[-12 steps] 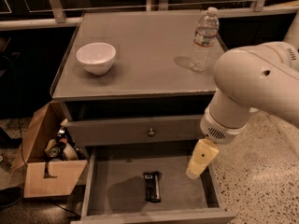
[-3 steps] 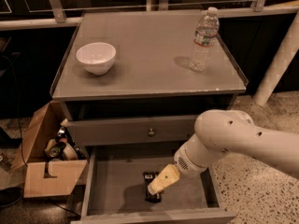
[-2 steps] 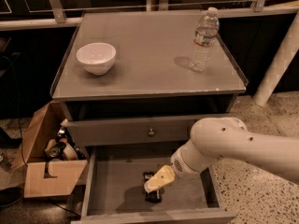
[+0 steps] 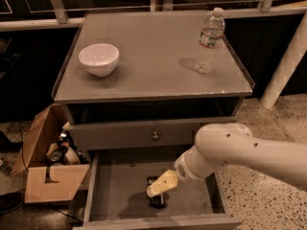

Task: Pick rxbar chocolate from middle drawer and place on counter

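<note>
The desk (image 4: 153,75) is standing above the open drawer (image 4: 115,190). On the desk, a water bottle (image 4: 209,41) is standing far right and a bowl (image 4: 99,59) is sitting left. The gripper (image 4: 160,185) is reaching into the drawer's middle, directly over the black snack bar (image 4: 157,201) lying there — whether it is grasping, I cannot tell.

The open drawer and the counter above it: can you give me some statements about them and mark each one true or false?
1. The gripper hangs inside the middle drawer, just over the rxbar chocolate. True.
2. The water bottle lies on its side. False: the water bottle stands upright.
3. A white bowl stands on the counter. True.
4. The rxbar chocolate lies on the counter. False: it lies on the drawer floor.
</note>
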`<state>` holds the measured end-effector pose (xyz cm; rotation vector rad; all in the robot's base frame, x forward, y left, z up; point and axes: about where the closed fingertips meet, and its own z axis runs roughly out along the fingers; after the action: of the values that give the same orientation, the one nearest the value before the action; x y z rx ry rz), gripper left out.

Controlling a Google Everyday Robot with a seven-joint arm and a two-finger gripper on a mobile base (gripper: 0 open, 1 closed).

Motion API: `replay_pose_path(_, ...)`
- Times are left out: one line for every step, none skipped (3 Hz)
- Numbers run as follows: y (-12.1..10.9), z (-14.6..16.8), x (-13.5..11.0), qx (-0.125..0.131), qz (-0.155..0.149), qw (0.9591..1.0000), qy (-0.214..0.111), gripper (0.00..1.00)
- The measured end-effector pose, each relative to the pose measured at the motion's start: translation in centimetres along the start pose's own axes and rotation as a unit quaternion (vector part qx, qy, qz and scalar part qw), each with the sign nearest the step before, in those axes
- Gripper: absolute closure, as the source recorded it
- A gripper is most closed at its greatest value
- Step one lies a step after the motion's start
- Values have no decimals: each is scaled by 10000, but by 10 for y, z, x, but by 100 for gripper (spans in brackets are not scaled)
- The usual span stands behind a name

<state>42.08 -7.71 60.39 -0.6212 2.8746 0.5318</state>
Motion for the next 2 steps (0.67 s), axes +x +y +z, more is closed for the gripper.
replay_pose_path(9,35,7,-243,187,9995,81,0)
replay_pose_path(3,66,7,-133,445,9989,80,0)
